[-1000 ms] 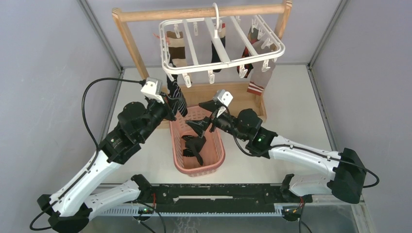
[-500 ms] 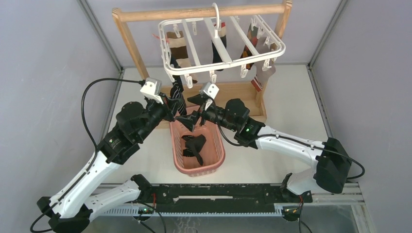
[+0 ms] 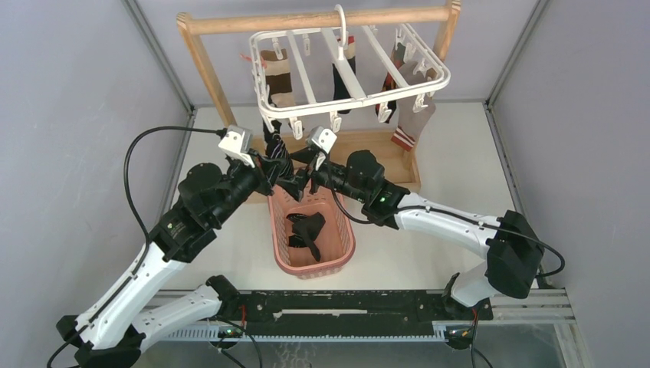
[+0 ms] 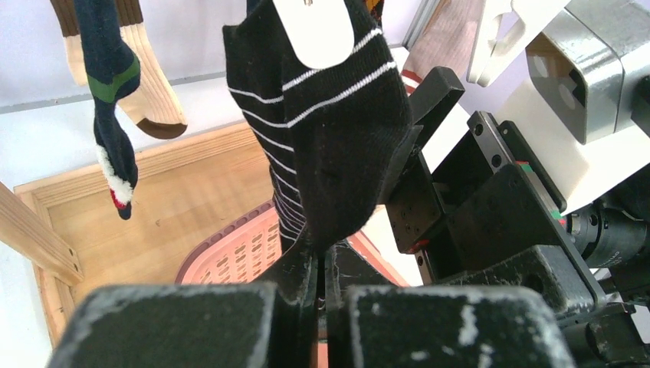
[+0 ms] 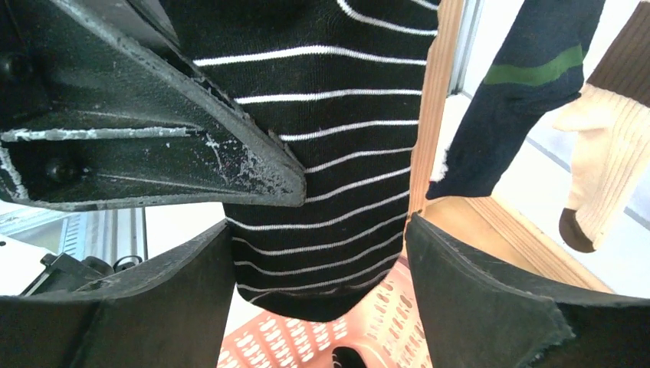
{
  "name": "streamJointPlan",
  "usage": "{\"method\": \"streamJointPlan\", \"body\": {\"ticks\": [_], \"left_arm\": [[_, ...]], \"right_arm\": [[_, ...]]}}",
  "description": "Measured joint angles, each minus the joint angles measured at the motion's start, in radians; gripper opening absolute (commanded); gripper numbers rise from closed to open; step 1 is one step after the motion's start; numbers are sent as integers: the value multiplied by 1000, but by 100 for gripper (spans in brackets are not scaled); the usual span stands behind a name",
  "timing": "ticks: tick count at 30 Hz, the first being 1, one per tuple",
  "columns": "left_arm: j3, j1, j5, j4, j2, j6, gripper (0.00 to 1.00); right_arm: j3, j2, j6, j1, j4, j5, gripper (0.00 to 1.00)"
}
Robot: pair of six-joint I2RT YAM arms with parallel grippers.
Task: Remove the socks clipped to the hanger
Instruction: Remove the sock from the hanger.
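Left claw (image 4: pixel 320 264) is clamping tight on the middle of the striped sock (image 4: pixel 329 130), a black knit with thin white lines. That sock is hanging upright from a smooth white plastic clip (image 4: pixel 314 27) at the front-left corner of the hanger (image 3: pixel 349 77). The hanger is a white slatted rectangular frame, hooking over the round wooden bar of the rack (image 3: pixel 306 21).

Right claw (image 5: pixel 318 291) is sitting spread. Its scuffed black wedge fingers (image 5: pixel 153 307) are straddling the same sock; can't tell if they're touching it.

Below both claws, the pink perforated plastic basket (image 3: pixel 349 241) is sitting on the bench (image 3: pixel 460 161) and holding crumpled black socks (image 3: pixel 306 230).

Also dangling from the frame: a ribbed brown-and-cream sock (image 3: pixel 280 77), a navy sock (image 4: pixel 107 92) with a green band, and a grey sock (image 3: pixel 410 123) with a red-white cuff.
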Motion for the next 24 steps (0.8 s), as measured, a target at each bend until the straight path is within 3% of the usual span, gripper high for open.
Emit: {"method": "streamJointPlan", "body": {"ticks": [5, 7, 9, 11, 16, 17, 24], "left_arm": [[0, 3, 0, -4, -5, 0, 2], [0, 5, 0, -5, -8, 0, 4], [0, 6, 0, -5, -10, 0, 7], [0, 6, 0, -5, -10, 0, 10], [0, 6, -1, -8, -9, 1, 27], [0, 6, -1, -8, -9, 0, 31], [0, 6, -2, -10, -10, -7, 50]], "right_arm": [[20, 10, -5, 0, -10, 3, 70], [26, 12, -4, 0, -11, 3, 58], [28, 13, -6, 0, -14, 4, 53], [35, 14, -5, 1, -20, 5, 42], [40, 14, -6, 5, -31, 13, 4], [40, 14, -5, 6, -34, 17, 0], [40, 14, -5, 14, -45, 46, 0]]}}
